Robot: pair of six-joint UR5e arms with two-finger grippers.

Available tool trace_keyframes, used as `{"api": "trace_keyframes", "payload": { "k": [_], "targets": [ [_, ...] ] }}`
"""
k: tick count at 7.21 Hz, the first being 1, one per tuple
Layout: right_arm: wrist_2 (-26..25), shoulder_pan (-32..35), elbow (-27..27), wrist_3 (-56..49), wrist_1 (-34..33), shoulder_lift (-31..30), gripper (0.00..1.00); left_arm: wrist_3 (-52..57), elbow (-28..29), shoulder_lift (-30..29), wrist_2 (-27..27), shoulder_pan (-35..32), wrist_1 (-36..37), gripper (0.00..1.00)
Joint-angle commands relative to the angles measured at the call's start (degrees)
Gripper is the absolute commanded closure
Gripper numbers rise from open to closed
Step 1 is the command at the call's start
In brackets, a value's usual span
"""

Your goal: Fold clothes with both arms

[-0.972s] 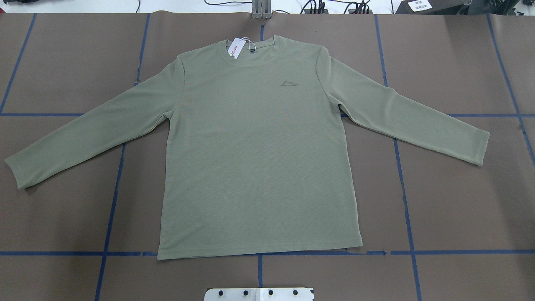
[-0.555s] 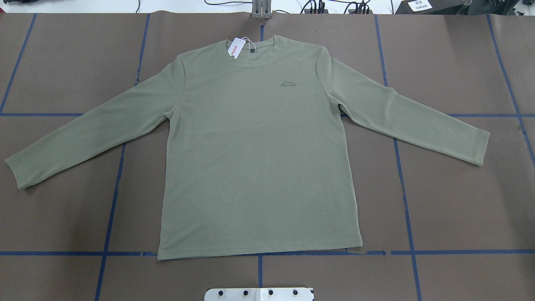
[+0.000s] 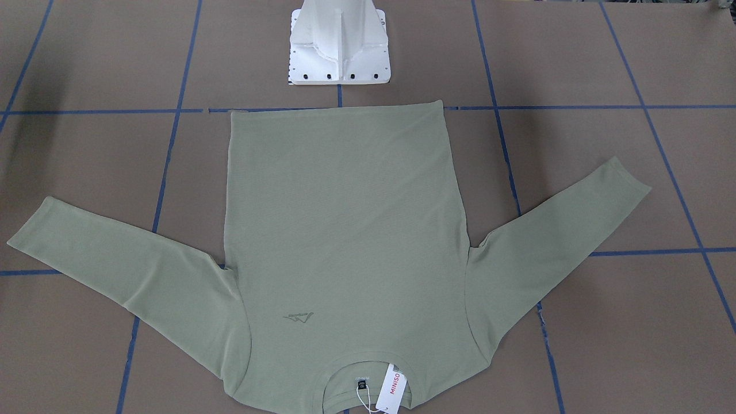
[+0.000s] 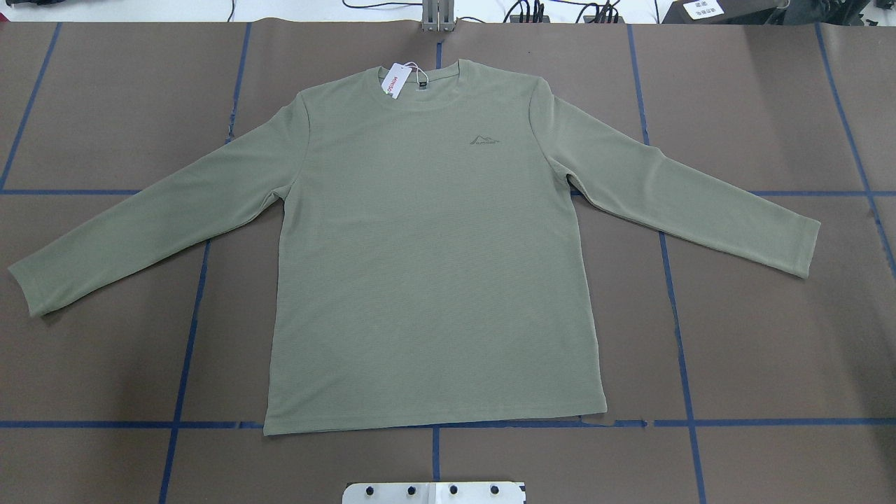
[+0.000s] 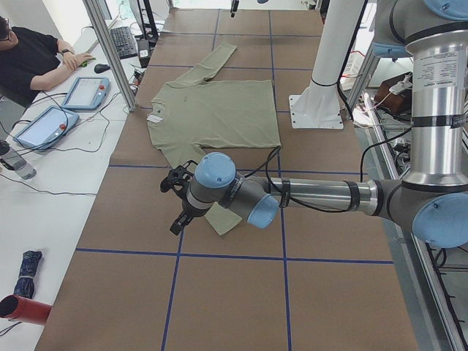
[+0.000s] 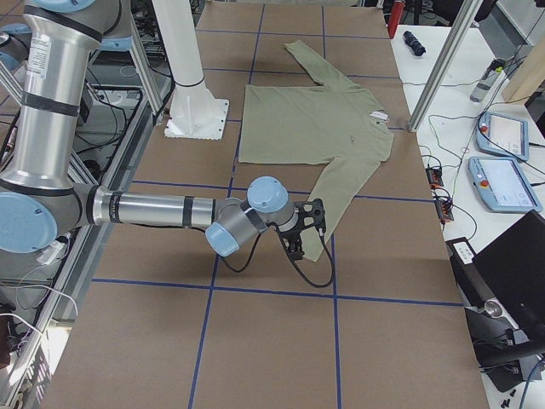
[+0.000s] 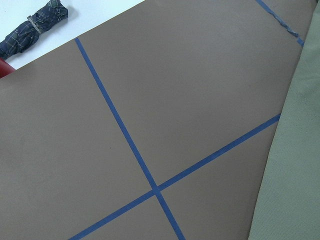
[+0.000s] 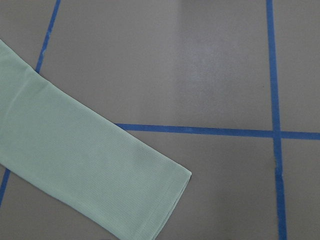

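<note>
Left arm (image 5: 322,196): upper link upright at the robot's side, forearm stretched out low and level over the table (image 4: 770,336). Its wrist is bent down, and the left gripper (image 5: 177,201) is just beside the left cuff (image 5: 221,219). Right arm (image 6: 153,209) mirrors it: forearm low and level, right gripper (image 6: 304,230) by the right cuff (image 6: 317,243). I only get both claws in the side views, but both are open, and neither touches cloth.

The left wrist camera looks down on brown table, a crossing of blue tape (image 7: 156,189) and the sleeve's edge at the right of the view. The right wrist camera shows the right cuff's end lying flat beside another tape crossing.

The shirt (image 4: 434,266) lies flat, front up and unfolded in the middle of the table. Its hem is toward the white pedestal (image 3: 339,43), its neck is at the far edge, and both sleeves are spread out and angled back toward the robot.

A white hang tag (image 3: 391,387) at the neck reads "MINISO" in red. The chest logo (image 4: 485,139) is a small mountain outline, and the text under it is too small to read.

Off the table there is a rolled dark plaid umbrella (image 7: 35,27). A person (image 5: 29,58) sits at the side bench by two tablets (image 5: 84,93).
</note>
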Motion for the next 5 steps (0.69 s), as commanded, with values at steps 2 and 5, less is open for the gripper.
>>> {"api": "trace_keyframes", "payload": {
  "k": [2,5],
  "targets": [
    [-10.21,-11.12,-13.07,13.43,17.85,3.65,0.28,-0.02,0.06,0.8,0.01,-0.03,-2.31,0.0],
    [-11.44,-12.8,-19.08,13.35,19.09,7.63,0.28,0.07,0.06,0.9,0.01,-0.03,-2.41,0.0]
  ]
}}
